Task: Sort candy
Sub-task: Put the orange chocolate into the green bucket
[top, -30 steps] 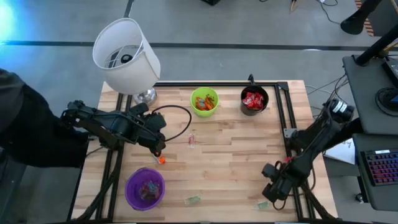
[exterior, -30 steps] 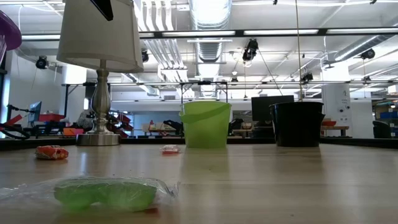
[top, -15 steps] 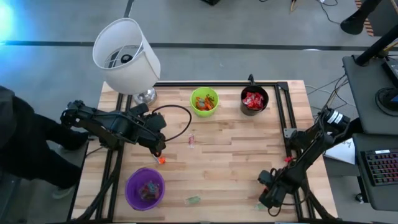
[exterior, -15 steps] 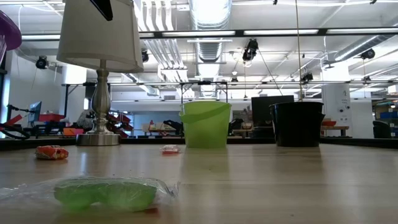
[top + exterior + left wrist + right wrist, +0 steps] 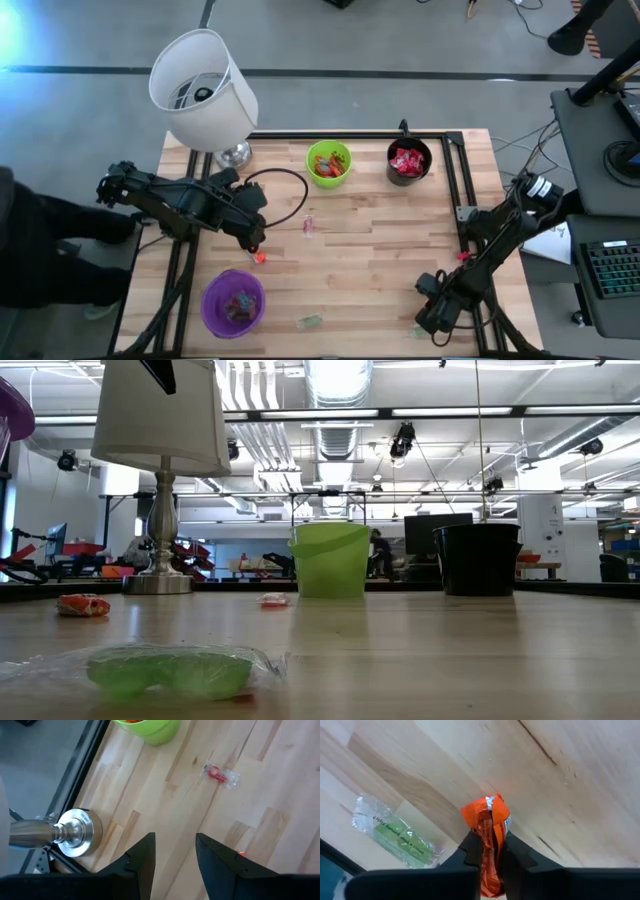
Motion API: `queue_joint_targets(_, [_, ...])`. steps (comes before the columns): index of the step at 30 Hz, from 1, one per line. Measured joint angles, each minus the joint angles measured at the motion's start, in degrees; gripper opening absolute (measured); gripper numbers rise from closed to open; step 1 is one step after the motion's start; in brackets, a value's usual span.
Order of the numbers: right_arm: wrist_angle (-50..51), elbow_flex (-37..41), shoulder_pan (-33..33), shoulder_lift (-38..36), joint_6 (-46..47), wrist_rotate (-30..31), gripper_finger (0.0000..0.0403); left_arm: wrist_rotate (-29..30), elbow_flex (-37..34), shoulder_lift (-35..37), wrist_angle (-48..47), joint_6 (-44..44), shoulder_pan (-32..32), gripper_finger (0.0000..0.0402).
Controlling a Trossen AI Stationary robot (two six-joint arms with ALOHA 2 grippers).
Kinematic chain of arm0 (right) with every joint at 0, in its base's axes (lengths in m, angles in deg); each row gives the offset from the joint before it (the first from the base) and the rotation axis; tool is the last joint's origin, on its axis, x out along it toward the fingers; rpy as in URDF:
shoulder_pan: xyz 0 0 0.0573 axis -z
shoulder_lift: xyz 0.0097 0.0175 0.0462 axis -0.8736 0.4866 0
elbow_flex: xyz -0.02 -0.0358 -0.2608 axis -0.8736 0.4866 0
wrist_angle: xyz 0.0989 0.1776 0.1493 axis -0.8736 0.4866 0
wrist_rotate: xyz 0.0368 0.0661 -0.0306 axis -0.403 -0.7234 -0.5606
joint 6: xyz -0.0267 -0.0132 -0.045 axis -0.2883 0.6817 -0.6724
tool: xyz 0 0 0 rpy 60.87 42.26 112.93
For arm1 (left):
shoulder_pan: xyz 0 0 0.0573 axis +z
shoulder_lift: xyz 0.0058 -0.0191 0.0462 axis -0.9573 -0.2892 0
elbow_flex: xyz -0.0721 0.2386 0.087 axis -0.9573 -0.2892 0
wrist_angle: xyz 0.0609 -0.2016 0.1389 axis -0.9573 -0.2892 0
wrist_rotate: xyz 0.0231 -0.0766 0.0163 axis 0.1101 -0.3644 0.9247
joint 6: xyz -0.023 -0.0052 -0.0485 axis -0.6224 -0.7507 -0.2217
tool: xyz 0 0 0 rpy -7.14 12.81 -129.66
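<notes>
Right gripper [image 5: 490, 845] low over the wooden table [image 5: 380, 260], shut narrow on an orange-wrapped candy [image 5: 489, 822]. Crinkled wrapper pinched upright between the two dark fingers [image 5: 471, 847] and poking out past their tips. Just beside this gripper, flat on the wood and clear of the fingers: a green packet [image 5: 395, 835] in clear film.

Left gripper [image 5: 175, 851] across the table from the right one, hovering above the boards. Jaws a moderate way apart, nothing between them. Ahead of its fingertips, well apart from them: a red candy [image 5: 219, 774] in a clear wrapper, lying flat. Farther ahead, to the left of that candy in the left wrist view: the green cup [image 5: 150, 727], holding orange and red sweets. Off to one side of this gripper: the round metal lamp base [image 5: 75, 832], with the white lampshade [image 5: 200, 85] tilted above it. Right by the gripper's tip in the high view: a small orange candy [image 5: 259, 257]; touching or not, cannot tell.

Purple cup [image 5: 233, 302] near the left gripper, on the side away from the lamp, with wrapped sweets inside of unclear colour. Another green candy [image 5: 311, 321] on the wood between that cup and the right gripper. Black cup [image 5: 408, 162] well apart from the right gripper, next to the green cup, filled with red candy. Behind the left arm, off the table: a person in dark clothing [image 5: 40, 260].
</notes>
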Motion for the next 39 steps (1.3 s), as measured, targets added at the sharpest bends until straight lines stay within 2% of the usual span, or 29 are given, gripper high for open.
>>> queue_joint_targets(6, [0.7, 0.3, 0.8, -3.2, 0.4, 3.3, 0.0023, -0.7, 0.0, 0.0, 0.0, -0.1, 0.0, 0.0123])
queue_joint_targets(11, [2.2, 0.2, 4.8, -7.4, -3.4, 8.0, 0.0022, -1.5, 0.0, 0.0, 0.0, -1.5, 0.0, 0.0123])
queue_joint_targets(16, [3.8, 0.2, 12.9, -12.1, -12.4, 13.4, 0.0022, -1.5, 0.0, 0.0, 0.0, -1.9, 0.0, 0.0123])
queue_joint_targets(23, [1.6, 0.2, 27.2, -16.1, -27.3, 15.4, 0.0022, -1.5, 0.0, 0.0, 0.0, -3.1, 0.0, 0.0123])
queue_joint_targets(27, [-4.2, 0.2, 35.5, -16.4, -35.9, 15.3, 0.0022, -1.5, 0.0, 0.0, 0.1, -3.1, 0.0, 0.0123])
queue_joint_targets(32, [-16.3, 0.1, 46.2, -16.4, -44.3, 14.3, 0.0022, -1.4, 0.0, 0.0, 0.1, -3.1, 0.0, 0.0123])
queue_joint_targets(39, [-29.9, 0.1, 59.3, -16.3, -47.0, 14.3, 0.0022, 0.6, 0.0, 0.0, 0.2, -3.5, 0.1, 0.0123])
